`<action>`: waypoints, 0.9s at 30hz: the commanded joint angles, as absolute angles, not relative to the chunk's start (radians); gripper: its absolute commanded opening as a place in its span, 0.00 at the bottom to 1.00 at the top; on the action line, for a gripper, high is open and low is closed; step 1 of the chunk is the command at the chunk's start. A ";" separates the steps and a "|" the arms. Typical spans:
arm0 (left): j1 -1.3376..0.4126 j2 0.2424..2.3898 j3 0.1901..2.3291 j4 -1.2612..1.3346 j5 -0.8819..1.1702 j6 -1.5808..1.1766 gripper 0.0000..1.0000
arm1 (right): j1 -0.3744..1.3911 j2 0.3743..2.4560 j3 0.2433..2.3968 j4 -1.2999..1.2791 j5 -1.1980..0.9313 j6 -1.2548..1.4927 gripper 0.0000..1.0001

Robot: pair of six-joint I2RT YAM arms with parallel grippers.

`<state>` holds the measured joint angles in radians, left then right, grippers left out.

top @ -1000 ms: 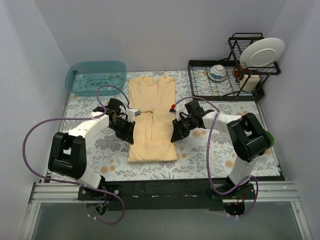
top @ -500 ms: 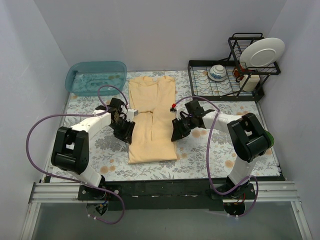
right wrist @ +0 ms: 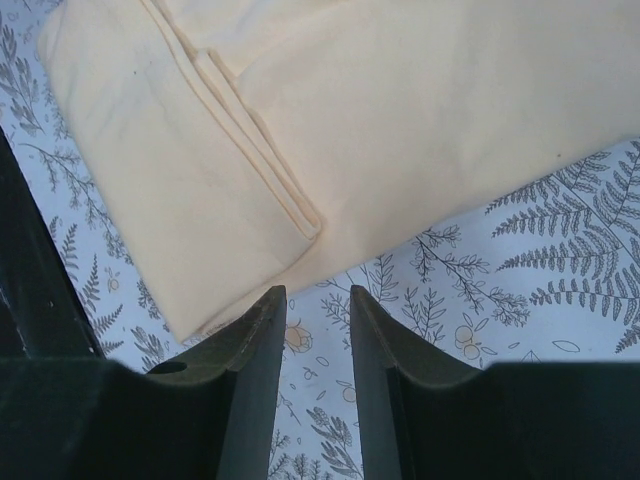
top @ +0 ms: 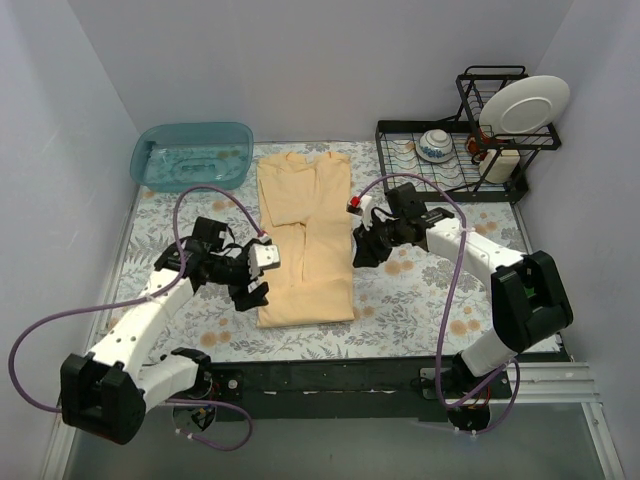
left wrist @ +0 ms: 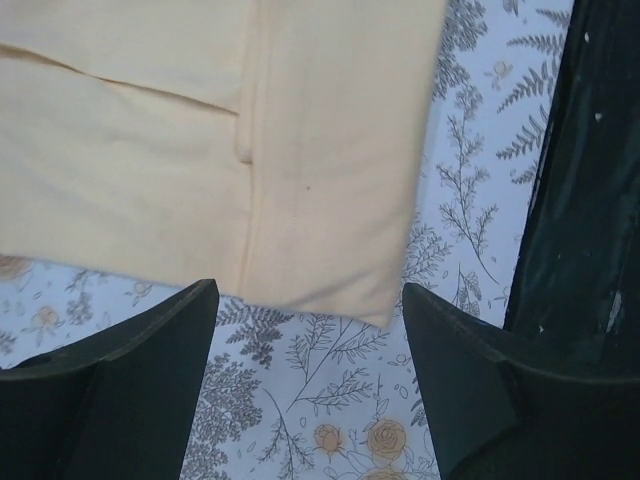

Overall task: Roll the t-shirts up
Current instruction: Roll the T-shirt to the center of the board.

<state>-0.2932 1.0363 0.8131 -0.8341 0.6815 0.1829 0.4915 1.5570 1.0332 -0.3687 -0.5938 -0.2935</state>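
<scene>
One pale yellow t-shirt (top: 305, 240) lies on the floral cloth, folded lengthwise into a long narrow strip with its sleeves tucked in. My left gripper (top: 250, 288) hovers at the strip's near left edge, jaws open wide. In the left wrist view the t-shirt's near corner (left wrist: 320, 200) sits just beyond the left gripper (left wrist: 310, 315), with only cloth between the fingers (left wrist: 120, 380). My right gripper (top: 364, 250) is beside the strip's right edge, off the fabric. In the right wrist view the right gripper (right wrist: 318, 300) stands narrowly open over bare cloth, and the t-shirt (right wrist: 330, 120) lies ahead of it.
A teal plastic tub (top: 192, 155) stands at the back left. At the back right is a black dish rack (top: 400, 175) holding a bowl (top: 435, 145) and a white plate (top: 523, 103). The table's black front edge (left wrist: 585, 200) runs close to the left gripper.
Both grippers have opened and left the shirt's side edges. The left gripper has risen slightly; the right arm has shifted slightly back and right.
</scene>
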 commanded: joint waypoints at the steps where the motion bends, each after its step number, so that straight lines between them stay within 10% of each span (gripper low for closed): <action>1: -0.343 1.110 0.770 -0.893 0.761 0.433 0.73 | 0.492 1.517 1.031 -0.422 -0.577 -0.379 0.41; 19: -0.638 1.137 0.514 -0.532 0.460 0.310 0.64 | 0.492 1.419 0.946 -0.431 -0.558 -0.448 0.42; 27: -0.646 1.066 0.426 -0.462 0.410 0.310 0.37 | 0.550 1.352 0.861 -0.342 -0.520 -0.541 0.46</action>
